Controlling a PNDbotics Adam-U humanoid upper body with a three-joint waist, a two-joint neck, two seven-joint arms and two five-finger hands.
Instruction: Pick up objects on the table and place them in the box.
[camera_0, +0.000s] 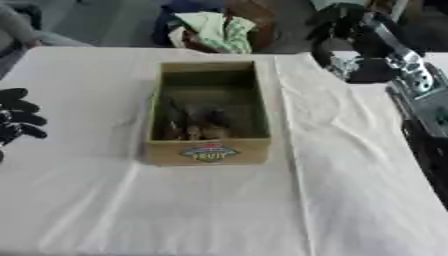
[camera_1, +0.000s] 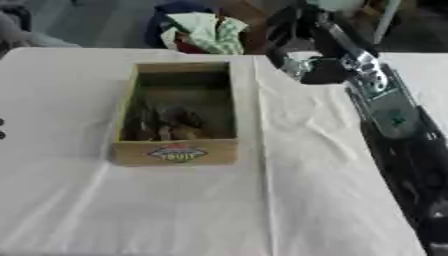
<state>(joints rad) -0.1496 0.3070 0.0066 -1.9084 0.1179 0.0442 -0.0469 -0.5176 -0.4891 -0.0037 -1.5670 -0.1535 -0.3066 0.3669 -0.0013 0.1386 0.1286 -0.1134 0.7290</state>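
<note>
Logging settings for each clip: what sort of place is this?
Probably an indoor lab or workroom: a table draped in white cloth, a cardboard fruit box for sorting, and clutter on the floor behind.

Both views come from the robot's head, side by side, looking steeply down and forward over the table (camera_0: 219, 210) from its near edge. They share almost the whole scene: the white cloth, the box (camera_0: 208, 152) at mid-distance, and the clutter beyond the far edge. The right eye sits a little to the right, so the box (camera_1: 175, 152) falls further left in it. The left eye catches more of the left hand (camera_0: 16, 117) at its left border; the right eye shows more of the right arm (camera_1: 385, 107).
</note>
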